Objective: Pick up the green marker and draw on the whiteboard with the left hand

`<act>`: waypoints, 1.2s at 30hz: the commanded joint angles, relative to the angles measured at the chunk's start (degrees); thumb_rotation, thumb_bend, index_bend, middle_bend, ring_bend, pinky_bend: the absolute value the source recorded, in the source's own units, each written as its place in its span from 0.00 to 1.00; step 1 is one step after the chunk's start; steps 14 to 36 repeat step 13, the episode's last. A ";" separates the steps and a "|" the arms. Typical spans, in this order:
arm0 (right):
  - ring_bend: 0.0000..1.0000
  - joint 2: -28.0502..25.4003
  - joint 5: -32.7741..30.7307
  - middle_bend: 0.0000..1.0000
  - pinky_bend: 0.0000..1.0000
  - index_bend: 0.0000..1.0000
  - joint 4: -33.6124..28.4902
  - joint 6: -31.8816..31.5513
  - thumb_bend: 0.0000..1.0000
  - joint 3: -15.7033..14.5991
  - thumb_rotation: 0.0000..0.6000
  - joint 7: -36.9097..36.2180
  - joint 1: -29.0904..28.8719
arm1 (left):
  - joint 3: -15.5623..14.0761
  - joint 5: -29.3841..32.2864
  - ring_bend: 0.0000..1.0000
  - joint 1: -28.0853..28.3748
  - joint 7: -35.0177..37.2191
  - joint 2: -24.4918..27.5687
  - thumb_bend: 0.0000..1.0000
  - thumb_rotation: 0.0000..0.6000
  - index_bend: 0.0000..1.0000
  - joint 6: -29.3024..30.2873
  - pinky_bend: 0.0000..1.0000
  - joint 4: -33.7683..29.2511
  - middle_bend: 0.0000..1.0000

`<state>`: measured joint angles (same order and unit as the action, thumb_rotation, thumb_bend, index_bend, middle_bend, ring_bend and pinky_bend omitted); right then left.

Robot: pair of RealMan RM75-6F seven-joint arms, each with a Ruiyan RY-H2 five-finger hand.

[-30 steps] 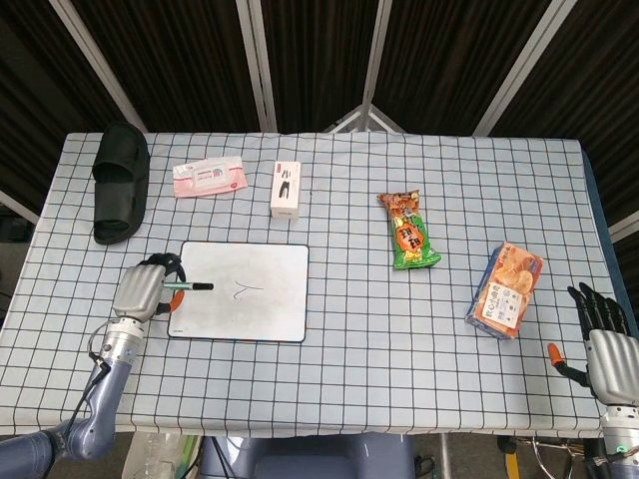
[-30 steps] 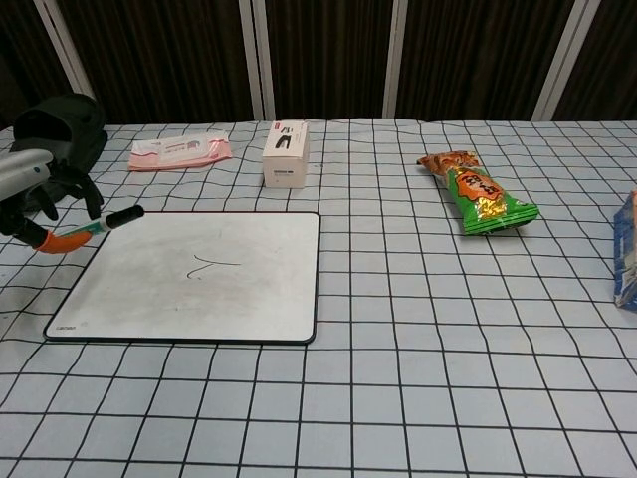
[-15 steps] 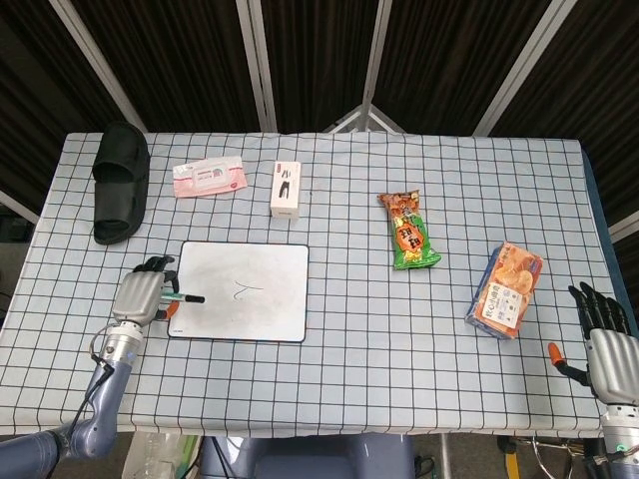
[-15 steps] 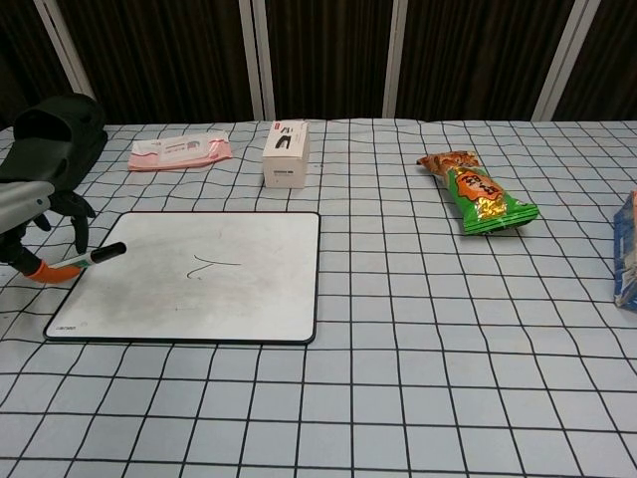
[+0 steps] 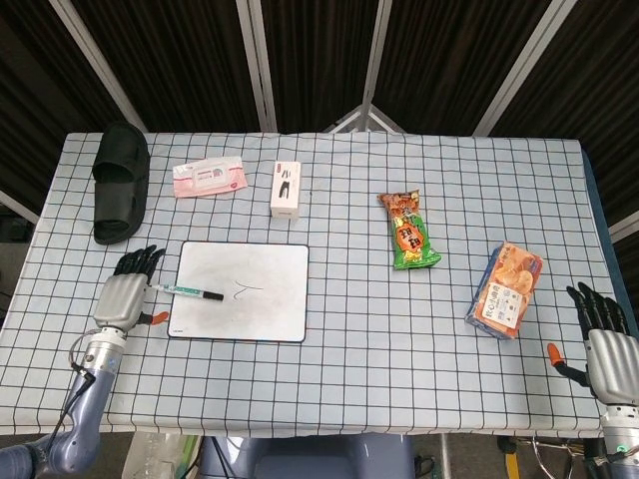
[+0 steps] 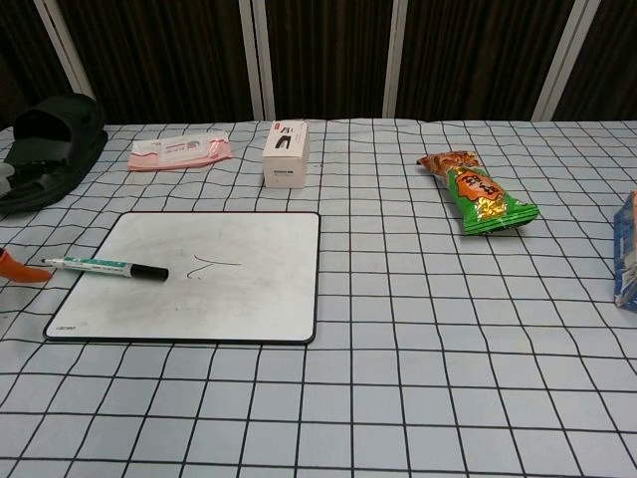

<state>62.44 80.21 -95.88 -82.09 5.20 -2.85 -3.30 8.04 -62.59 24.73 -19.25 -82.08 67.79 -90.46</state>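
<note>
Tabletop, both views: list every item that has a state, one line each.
green marker: lying on the whiteboard, released
whiteboard: flat, a short drawn mark on it
left hand: empty, fingers spread, beside the board
right hand: empty, at the table's edge
snack bag: sealed, lying flat
white box: closed

In the chest view the left hand [image 6: 14, 265] is showing only as an orange tip and bits of grey and black finger at the left edge, and the blue snack pack [image 6: 626, 249] is being cut by the right edge. In the head view the right hand [image 5: 602, 339] is running off the bottom corner. Print on the white box [image 5: 287, 189] and pink pack [image 5: 208, 179] is too small to read. The slipper [image 6: 45, 144] is being clipped at the chest view's left edge.
</note>
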 commanded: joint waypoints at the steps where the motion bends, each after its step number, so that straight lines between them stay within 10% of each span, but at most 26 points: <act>1: 0.00 -0.07 0.49 0.00 0.00 0.00 0.24 0.07 0.35 -0.30 1.00 0.15 -0.03 | -1.77 -3.25 0.00 -2.86 1.15 4.66 0.21 1.00 0.02 3.63 0.00 -4.83 0.00; 13: 0.00 -0.47 2.29 0.00 0.00 0.00 1.06 1.09 0.35 -1.66 1.00 1.11 -0.38 | -11.14 -17.09 0.00 -14.44 3.36 16.91 0.02 1.00 0.00 18.14 0.00 -8.11 0.00; 36: 0.00 -0.47 2.29 0.00 0.00 0.00 1.06 1.09 0.35 -1.66 1.00 1.11 -0.38 | -11.14 -17.09 0.00 -14.44 3.36 16.91 0.02 1.00 0.00 18.14 0.00 -8.11 0.00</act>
